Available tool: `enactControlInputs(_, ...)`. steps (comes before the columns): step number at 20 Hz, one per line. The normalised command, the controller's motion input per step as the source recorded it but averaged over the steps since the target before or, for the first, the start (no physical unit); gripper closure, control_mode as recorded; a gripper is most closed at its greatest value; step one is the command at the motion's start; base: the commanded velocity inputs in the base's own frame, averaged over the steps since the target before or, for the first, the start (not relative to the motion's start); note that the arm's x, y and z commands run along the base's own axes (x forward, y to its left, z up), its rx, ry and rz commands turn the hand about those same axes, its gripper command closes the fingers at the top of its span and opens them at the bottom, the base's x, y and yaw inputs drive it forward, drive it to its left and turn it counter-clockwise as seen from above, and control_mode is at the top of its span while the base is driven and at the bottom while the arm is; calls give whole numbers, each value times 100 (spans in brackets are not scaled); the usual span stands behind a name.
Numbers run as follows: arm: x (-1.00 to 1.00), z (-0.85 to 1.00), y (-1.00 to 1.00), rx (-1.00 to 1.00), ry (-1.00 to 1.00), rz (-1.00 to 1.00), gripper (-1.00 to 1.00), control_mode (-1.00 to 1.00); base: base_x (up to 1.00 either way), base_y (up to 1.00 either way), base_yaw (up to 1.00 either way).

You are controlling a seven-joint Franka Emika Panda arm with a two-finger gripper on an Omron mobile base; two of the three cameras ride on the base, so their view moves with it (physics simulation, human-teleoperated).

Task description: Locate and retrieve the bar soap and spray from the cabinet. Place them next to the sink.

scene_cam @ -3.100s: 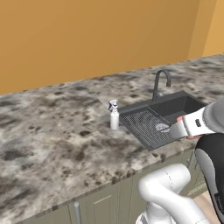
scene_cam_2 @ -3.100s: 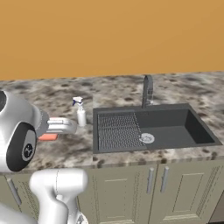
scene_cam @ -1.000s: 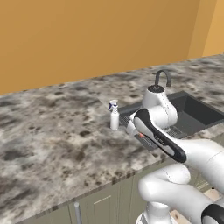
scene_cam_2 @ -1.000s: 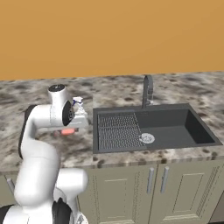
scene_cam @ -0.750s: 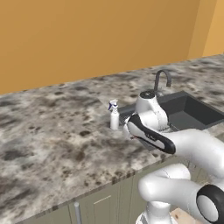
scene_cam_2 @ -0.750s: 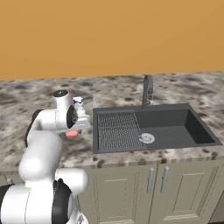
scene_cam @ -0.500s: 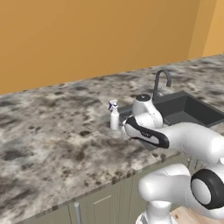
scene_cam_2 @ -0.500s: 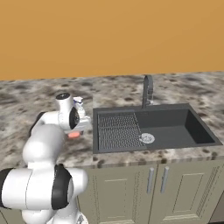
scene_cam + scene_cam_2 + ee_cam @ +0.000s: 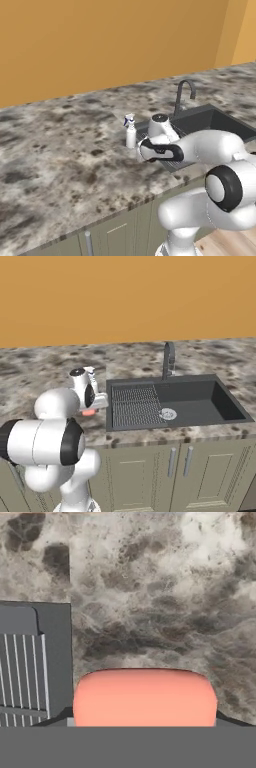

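The salmon-pink bar soap (image 9: 145,697) sits between my gripper's (image 9: 145,723) fingers, low over the speckled counter just left of the sink's ribbed drainboard (image 9: 20,677). In the right base view a sliver of the bar soap (image 9: 89,412) shows under my hand, beside the sink's (image 9: 227,406) left rim. The spray (image 9: 130,131), a white bottle with a blue-grey trigger head, stands upright on the counter a little behind and left of my hand (image 9: 154,150), near the sink's (image 9: 220,120) left end. The wall cabinet is out of view.
The dark gooseneck faucet (image 9: 169,360) rises behind the basin. Granite counter (image 9: 60,150) stretches wide to the left of the spray. Grey-green base cabinet doors (image 9: 150,476) run below the counter edge. An orange wall stands behind.
The arm has folded in and brought the hand with the soap down toward the counter left of the sink. The spray has stayed put.
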Motion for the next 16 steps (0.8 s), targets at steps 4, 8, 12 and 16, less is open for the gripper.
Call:
enactControlInputs(4,38,-34,0,0,-8,0,100,-100,0,0,0)
enactControlInputs(8,27,-30,0,0,-5,0,100,-100,0,0,0)
enactControlInputs(12,22,-26,0,2,-7,0,100,-100,0,0,0)
enactControlInputs(16,11,-15,0,3,-6,0,-100,-100,0,0,0)
